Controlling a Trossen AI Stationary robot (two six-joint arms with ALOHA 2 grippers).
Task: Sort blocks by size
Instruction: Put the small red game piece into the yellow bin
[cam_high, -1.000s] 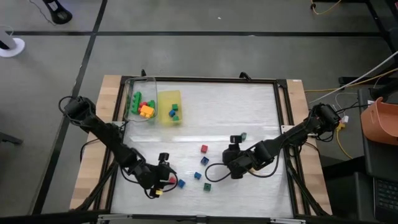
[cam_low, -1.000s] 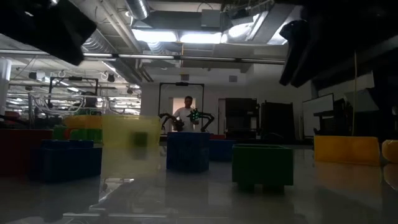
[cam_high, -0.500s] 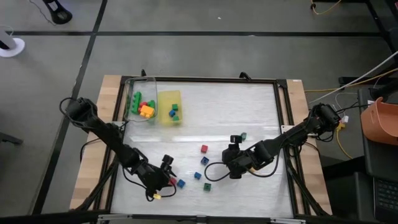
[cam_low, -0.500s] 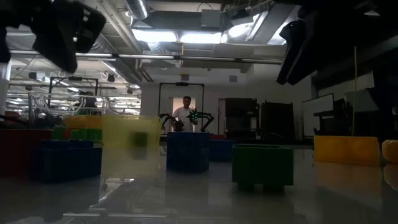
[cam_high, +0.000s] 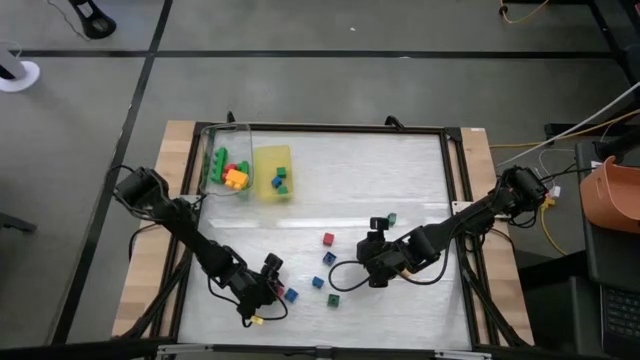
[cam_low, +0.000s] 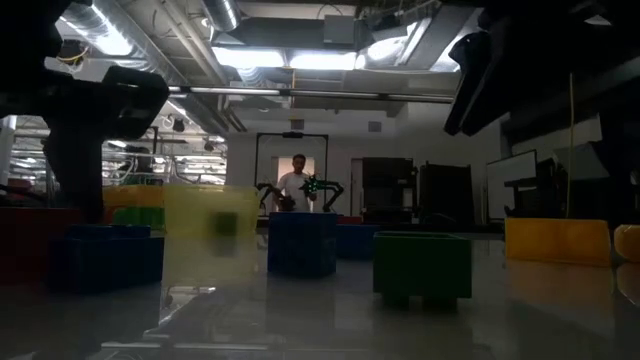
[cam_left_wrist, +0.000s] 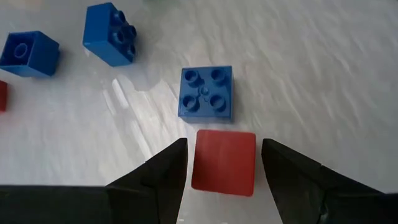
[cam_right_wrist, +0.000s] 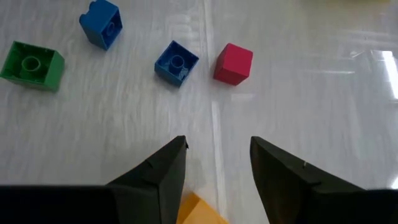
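High view: left gripper (cam_high: 268, 288) sits low at the near-left table (cam_high: 400, 170), beside loose blocks.

Left wrist view: spread fingers straddle a red block (cam_left_wrist: 224, 162), positioned for grasping.

Right wrist view: right gripper (cam_right_wrist: 214, 165) is released, orange block (cam_right_wrist: 198, 211) on the table below its fingers.

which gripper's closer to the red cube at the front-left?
Left. The left gripper is open with the red cube between its fingers. The right gripper is off to the cube's right, past the loose blue cubes.
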